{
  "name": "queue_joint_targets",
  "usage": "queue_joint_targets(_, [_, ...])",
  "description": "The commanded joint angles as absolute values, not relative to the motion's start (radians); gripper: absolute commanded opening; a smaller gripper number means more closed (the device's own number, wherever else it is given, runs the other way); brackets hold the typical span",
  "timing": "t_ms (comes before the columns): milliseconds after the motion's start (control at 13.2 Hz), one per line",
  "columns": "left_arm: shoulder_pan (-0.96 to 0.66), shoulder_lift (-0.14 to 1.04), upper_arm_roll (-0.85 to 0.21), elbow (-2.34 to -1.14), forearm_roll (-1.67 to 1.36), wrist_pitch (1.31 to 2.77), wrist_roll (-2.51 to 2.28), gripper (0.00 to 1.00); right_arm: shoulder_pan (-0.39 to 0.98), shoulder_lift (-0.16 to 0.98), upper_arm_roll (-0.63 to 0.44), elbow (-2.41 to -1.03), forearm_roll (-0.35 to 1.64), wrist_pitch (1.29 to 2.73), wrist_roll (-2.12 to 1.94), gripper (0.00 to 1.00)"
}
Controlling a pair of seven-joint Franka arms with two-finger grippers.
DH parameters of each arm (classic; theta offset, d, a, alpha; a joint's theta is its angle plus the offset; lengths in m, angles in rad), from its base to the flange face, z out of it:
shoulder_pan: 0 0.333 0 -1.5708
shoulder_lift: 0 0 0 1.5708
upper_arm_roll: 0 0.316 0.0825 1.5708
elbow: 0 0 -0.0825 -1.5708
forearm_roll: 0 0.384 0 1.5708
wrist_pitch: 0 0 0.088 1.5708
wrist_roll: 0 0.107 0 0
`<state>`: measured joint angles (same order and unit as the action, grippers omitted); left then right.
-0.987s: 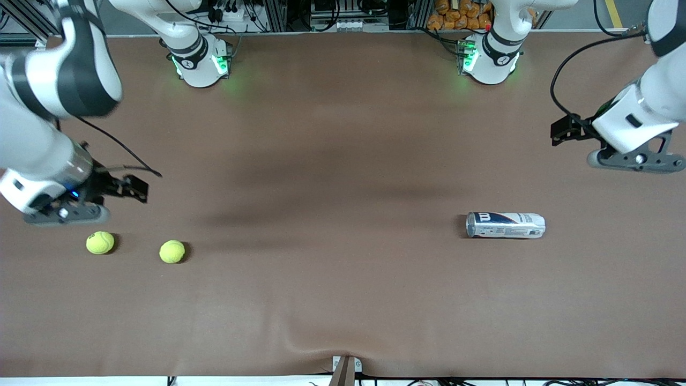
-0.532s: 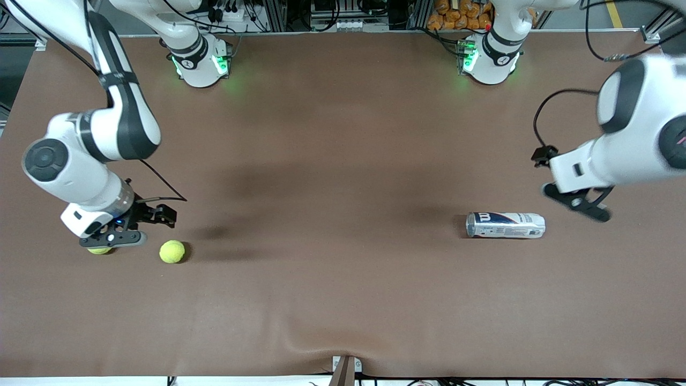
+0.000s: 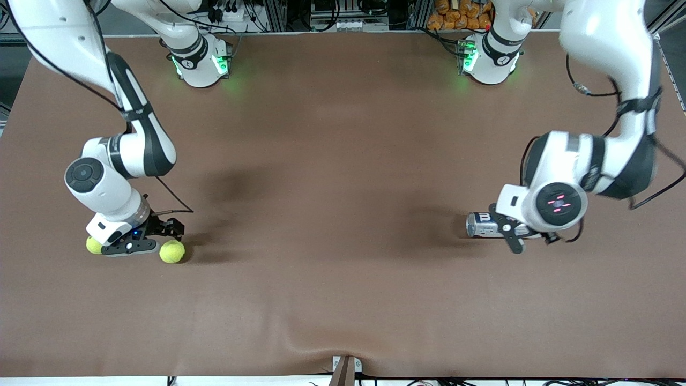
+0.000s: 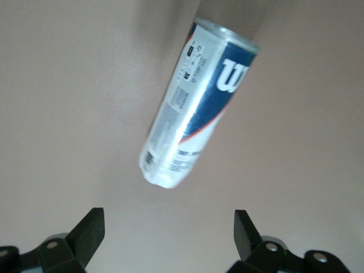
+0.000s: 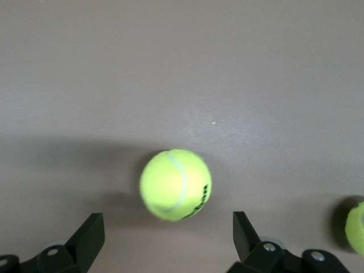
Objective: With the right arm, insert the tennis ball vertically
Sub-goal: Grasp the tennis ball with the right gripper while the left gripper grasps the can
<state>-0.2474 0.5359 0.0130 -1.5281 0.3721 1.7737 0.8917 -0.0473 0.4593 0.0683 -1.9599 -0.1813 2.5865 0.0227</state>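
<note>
Brown bench (image 3: pixel 343 300), front view: right gripper (image 3: pixel 131 247) low between two tennis balls, one (image 3: pixel 172 251) at its 3 o'clock, the other (image 3: pixel 93 245) at 9 half hidden. Left gripper (image 3: pixel 514 236) over the lying can (image 3: pixel 485 225), covering its far end.

Left wrist view: fingers (image 4: pixel 91 230) spread wide, holding nothing; can (image 4: pixel 196 105) at 12 o'clock.

Right wrist view: fingers (image 5: pixel 91 233) wide, ball (image 5: pixel 175 184) centred between the tips, untouched; second ball (image 5: pixel 355 227) cut off.

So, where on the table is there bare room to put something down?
The wide brown middle of the table, between the tennis balls and the lying ball can, is bare. It is crowded around the right claw at the balls and the left claw at the can.
</note>
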Motion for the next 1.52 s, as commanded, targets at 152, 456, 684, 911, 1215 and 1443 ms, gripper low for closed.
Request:
queue_joint_targets(152, [-0.294, 0.618, 0.008, -1.522, 0.497, 1.851, 0.943, 1.0, -0.078, 0.531, 0.083, -1.957, -0.209, 2.678, 0.032, 1.0])
queue_joint_targets(456, [-0.293, 0.67, 0.008, -1.542, 0.499, 1.907, 0.933, 1.0, -0.083, 0.587, 0.083, -1.953, -0.209, 2.747, 0.043, 1.0])
queue_joint_targets(684, [-0.295, 0.676, 0.008, -1.586, 0.499, 1.933, 0.908, 1.0, -0.081, 0.598, 0.083, -1.948, -0.209, 2.755, 0.046, 0.91])
queue_joint_targets(911, [-0.293, 0.678, 0.008, -1.641, 0.499, 1.971, 0.864, 1.0, -0.083, 0.598, 0.084, -1.945, -0.206, 2.752, 0.049, 0.31])
queue_joint_targets(1215, [-0.293, 0.681, 0.009, -1.677, 0.499, 2.032, 0.85, 1.0, -0.083, 0.577, 0.087, -1.948, -0.198, 2.744, 0.067, 0.07])
queue_joint_targets(1443, [-0.293, 0.686, 0.008, -1.684, 0.499, 2.045, 0.83, 1.0, -0.069, 0.471, 0.092, -1.965, -0.198, 2.625, 0.1, 0.02])
